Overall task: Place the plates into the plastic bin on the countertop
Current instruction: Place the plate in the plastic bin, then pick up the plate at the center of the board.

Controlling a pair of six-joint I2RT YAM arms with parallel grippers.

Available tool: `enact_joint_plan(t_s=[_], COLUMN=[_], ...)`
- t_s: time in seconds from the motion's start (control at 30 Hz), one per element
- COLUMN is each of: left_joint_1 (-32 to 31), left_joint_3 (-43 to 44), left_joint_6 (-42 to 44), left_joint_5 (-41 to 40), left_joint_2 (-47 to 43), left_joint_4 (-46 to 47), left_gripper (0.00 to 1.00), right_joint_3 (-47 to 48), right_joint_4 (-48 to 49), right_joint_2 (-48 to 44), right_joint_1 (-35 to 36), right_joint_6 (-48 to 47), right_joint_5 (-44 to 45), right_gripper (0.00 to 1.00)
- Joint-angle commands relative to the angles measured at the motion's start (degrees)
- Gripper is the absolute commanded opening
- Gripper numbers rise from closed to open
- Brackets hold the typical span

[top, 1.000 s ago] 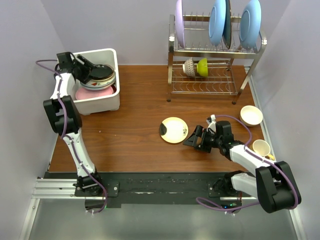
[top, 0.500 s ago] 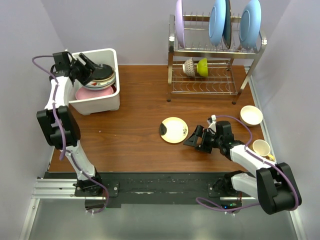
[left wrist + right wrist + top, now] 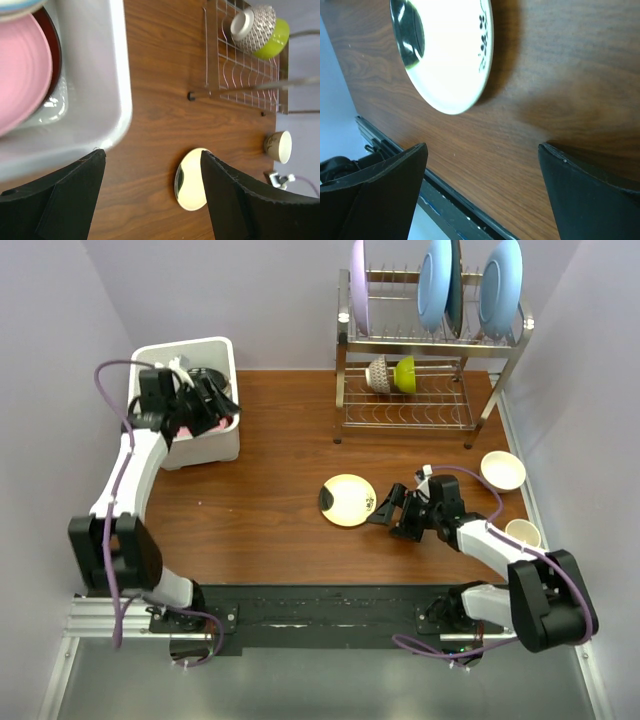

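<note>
Small yellowish round plate (image 3: 347, 500) flat on brown wood-grain table (image 3: 270, 530), bare wood around it, right tool (image 3: 381, 512) spread wide just right of its rim, left tool (image 3: 218, 406) spread, empty, swung from left of white plastic bin (image 3: 205, 448) to its right rim, round pink plate (image 3: 22, 80) inside.

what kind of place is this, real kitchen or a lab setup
Probably a lab mock-up of a kitchen counter: a wood-grain countertop boxed in by plain walls, a dish rack holding blue plates, a bin with a pink plate, robot arms bolted to a rail.
</note>
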Motion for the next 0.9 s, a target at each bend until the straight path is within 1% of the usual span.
enact_joint_plan(t_s=[0.0, 0.03, 0.07, 0.1, 0.17, 0.2, 0.23, 0.33, 0.43, 0.5, 0.53, 0.57, 0.6, 0.77, 0.87], left_joint_1=[-5.6, -8.1, -9.5, -10.8, -13.7, -15.7, -16.8, -21.6, -26.4, -30.3, -31.5, -32.5, -33.8, -35.3, -35.7], left_joint_3=[-9.8, -10.9, -13.2, -14.6, -17.9, -18.8, -21.1, -24.5, -26.1, -26.8, -26.9, -27.1, -27.1, -28.0, -29.0], left_joint_6=[3.1, 3.5, 3.3, 3.2, 1.7, 1.1, -0.4, -2.9, -4.9, -5.9, -6.5, -6.9, -7.3, -9.3, -10.3], left_joint_5=[-4.5, -5.5, -8.1, -8.4, -9.9, -10.5, -11.2, -13.4, -15.1, -16.2, -16.8, -18.2, -18.4, -19.6, -20.6], left_joint_2=[-11.1, -12.1, -14.2, -15.1, -16.9, -17.3, -17.7, -16.9, -14.4, -13.5, -12.7, -12.4, -12.1, -10.2, -10.1], left_joint_4=[4.4, 4.1, 3.7, 4.4, 5.2, 5.5, 6.8, 9.2, 10.6, 11.8, 12.5, 12.6, 12.7, 13.3, 14.1], left_gripper=[0.81, 0.8, 0.8, 0.8, 0.8, 0.8, 0.8, 0.8, 0.79, 0.79, 0.79, 0.79, 0.79, 0.79, 0.79], right_joint_3=[1.4, 1.6, 1.7, 1.9, 2.2, 2.5, 2.7, 3.6, 4.2, 4.2, 4.2, 4.3, 4.4, 5.6, 6.3], right_joint_4=[2.4, 2.9, 3.3, 3.5, 3.8, 4.1, 4.2, 4.9, 6.6, 8.3, 9.0, 9.5, 10.2, 10.9, 10.7], right_joint_2=[4.3, 4.9, 5.4, 5.8, 7.3, 7.9, 8.8, 11.5, 13.8, 15.0, 15.5, 16.7, 17.3, 20.4, 22.4], right_joint_1=[0.1, 0.1, 0.1, 0.0, 0.0, 0.1, 0.1, 0.1, 0.1, 0.1, 0.1, 0.1, 0.1, 0.1, 0.1], right_joint_6=[1.2, 1.2, 1.3, 1.6, 1.8, 1.9, 2.1, 2.6, 3.3, 4.1, 4.3, 4.8, 4.9, 5.9, 6.2], right_joint_5=[1.8, 1.9, 1.9, 2.1, 2.6, 2.7, 3.0, 3.2, 3.1, 3.1, 3.0, 3.0, 3.0, 3.6, 4.0], right_gripper=[0.95, 0.94, 0.93, 0.92, 0.86, 0.81, 0.79, 0.73, 0.7, 0.64, 0.63, 0.62, 0.58, 0.49, 0.46])
